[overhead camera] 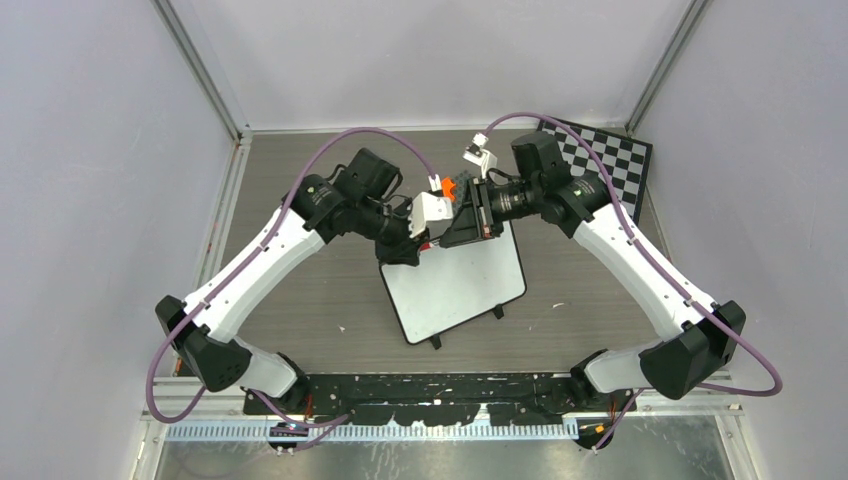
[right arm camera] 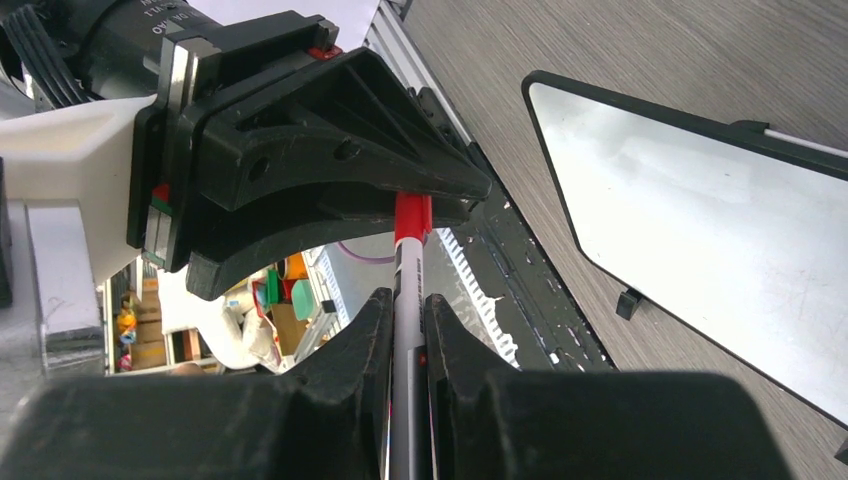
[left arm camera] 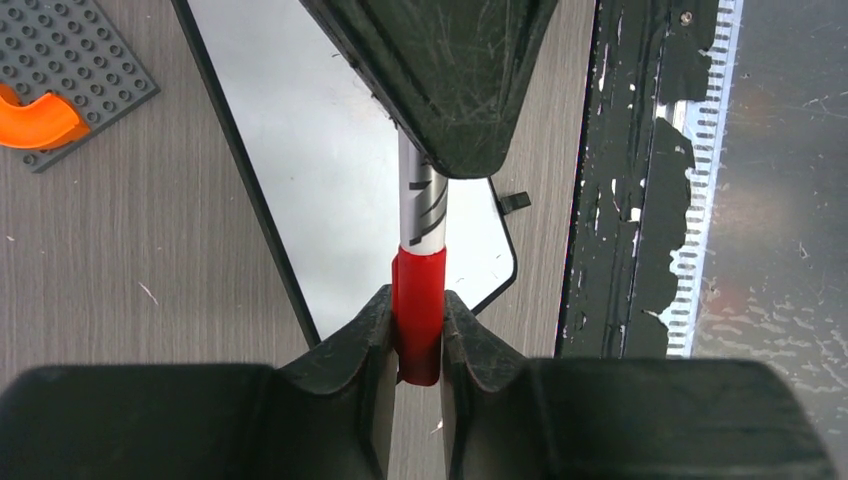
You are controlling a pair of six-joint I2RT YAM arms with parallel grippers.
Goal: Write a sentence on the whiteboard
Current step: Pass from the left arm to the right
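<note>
- Closest in, the left claw point(left arm camera: 418, 330) is loosening around the red cap point(left arm camera: 419, 300), one pad on either side.
- Opposite it, the right claw point(right arm camera: 408, 320) pinches the marker point(right arm camera: 407, 285) by its grey barrel, and the two arms meet nose to nose.
- Below them the whiteboard point(overhead camera: 455, 285) lies flat on the bench point(overhead camera: 300, 300), between the arms and blank, with no sentence on it yet.
- This looks like the uncapping. Both grips should be firm and pull straight apart along the marker's axis. Any sideways twist could slip the barrel or tilt the tip.
</note>
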